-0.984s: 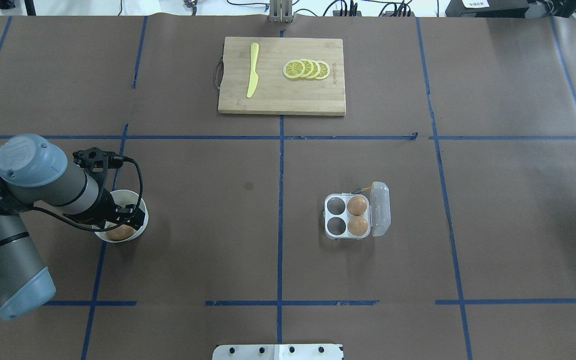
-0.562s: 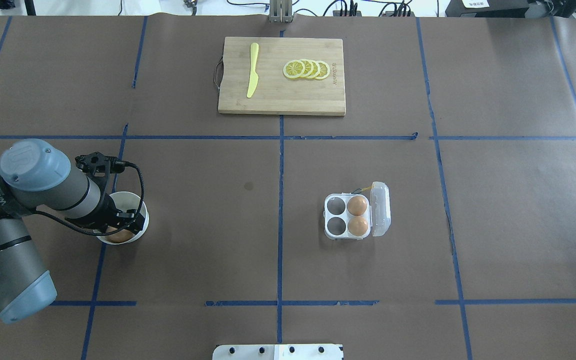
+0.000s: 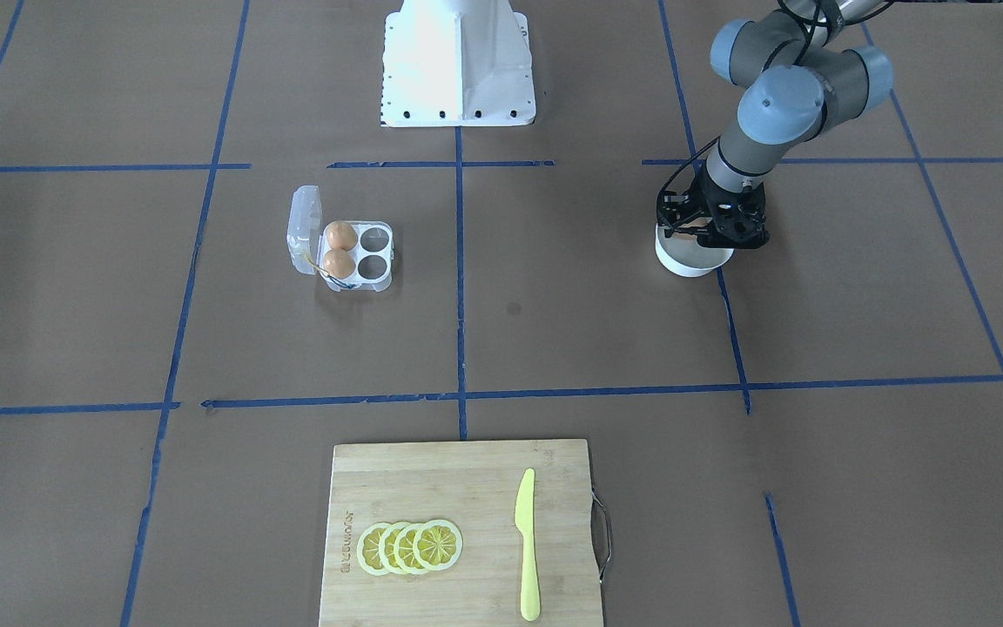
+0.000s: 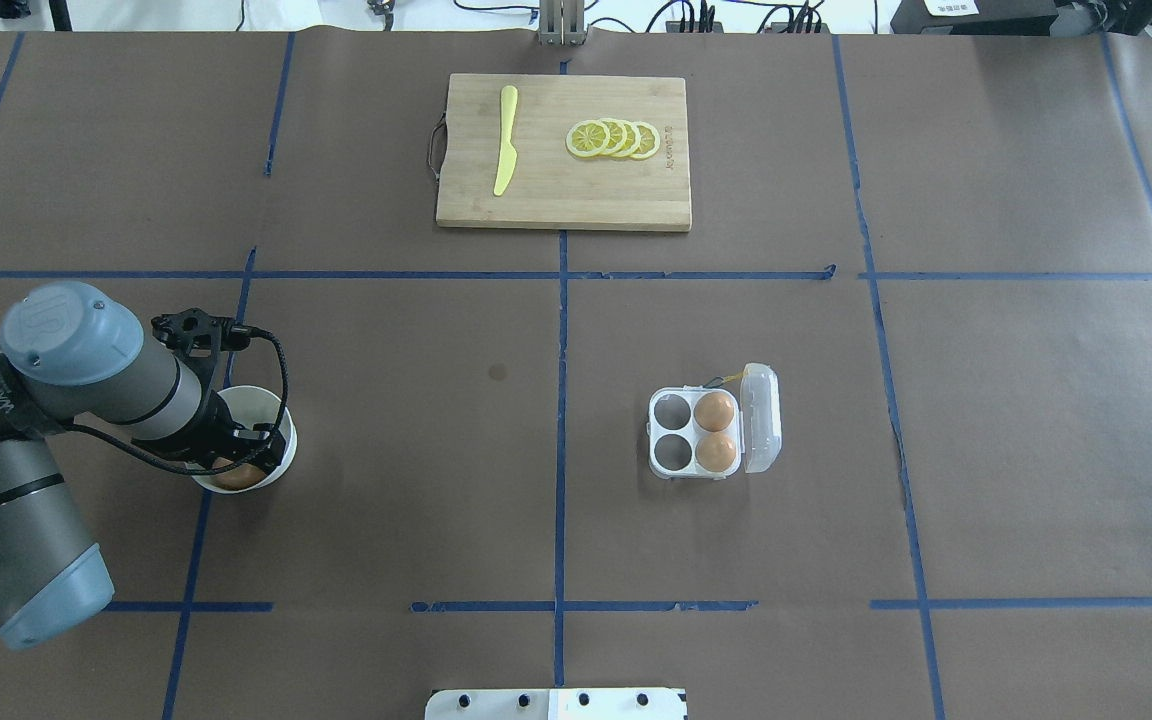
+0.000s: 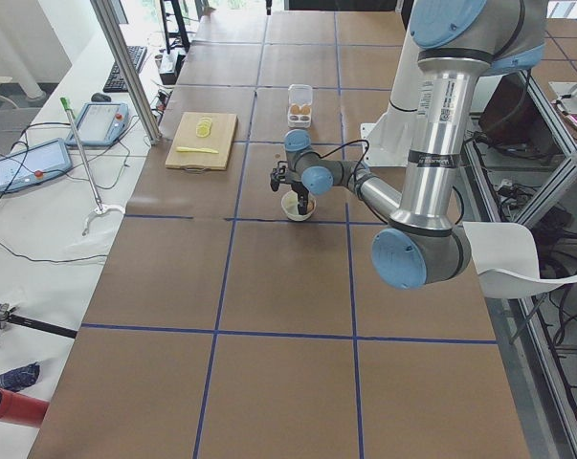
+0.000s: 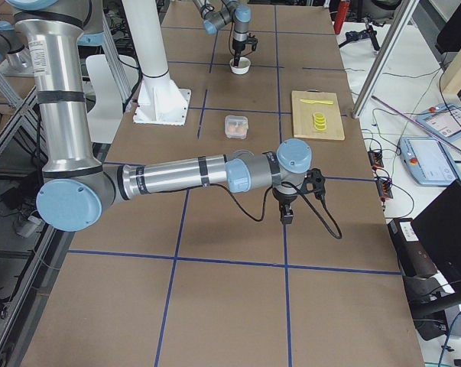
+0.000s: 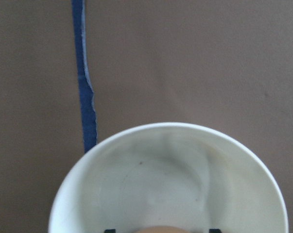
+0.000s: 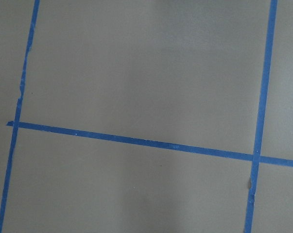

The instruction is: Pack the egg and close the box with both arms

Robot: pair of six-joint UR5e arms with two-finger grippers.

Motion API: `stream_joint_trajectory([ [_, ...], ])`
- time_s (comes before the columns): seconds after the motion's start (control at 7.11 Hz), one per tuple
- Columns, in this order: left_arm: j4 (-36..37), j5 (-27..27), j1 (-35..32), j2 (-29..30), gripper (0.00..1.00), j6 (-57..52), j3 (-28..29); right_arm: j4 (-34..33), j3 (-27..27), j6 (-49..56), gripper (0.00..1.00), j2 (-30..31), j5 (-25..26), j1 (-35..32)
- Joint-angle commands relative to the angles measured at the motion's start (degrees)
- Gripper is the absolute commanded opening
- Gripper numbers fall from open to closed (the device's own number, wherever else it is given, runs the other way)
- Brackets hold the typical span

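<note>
My left gripper (image 4: 239,460), fingers apart, has sunk deeper into the smooth white round bowl (image 4: 266,403), straddling the tan egg (image 4: 236,477); clear plastic box (image 4: 654,432), lid open, sits away at three o'clock.

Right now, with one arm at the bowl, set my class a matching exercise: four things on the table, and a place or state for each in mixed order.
Things:
1. knife
2. box
3. bowl
4. left gripper

Places or states:
A. lid open, two cups empty
B. down inside the bowl
C. on the cutting board
D. holds one egg

Pairs: 1-C, 2-A, 3-D, 4-B
</note>
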State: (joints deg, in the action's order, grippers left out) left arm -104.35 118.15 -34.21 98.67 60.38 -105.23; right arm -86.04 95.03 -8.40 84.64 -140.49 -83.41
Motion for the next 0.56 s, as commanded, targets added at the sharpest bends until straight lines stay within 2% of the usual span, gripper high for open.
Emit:
stream_joint_trajectory([
  [0.0, 0.0, 0.1, -0.2, -0.1, 0.00, 0.0, -0.2, 0.0, 0.2, -0.4, 1.00, 0.0, -0.1, 0.0],
  [0.42, 0.0, 0.0, -1.0, 0.6, 0.00, -0.1, -0.9, 0.0, 0.2, -0.5, 1.00, -0.2, -0.1, 0.0],
])
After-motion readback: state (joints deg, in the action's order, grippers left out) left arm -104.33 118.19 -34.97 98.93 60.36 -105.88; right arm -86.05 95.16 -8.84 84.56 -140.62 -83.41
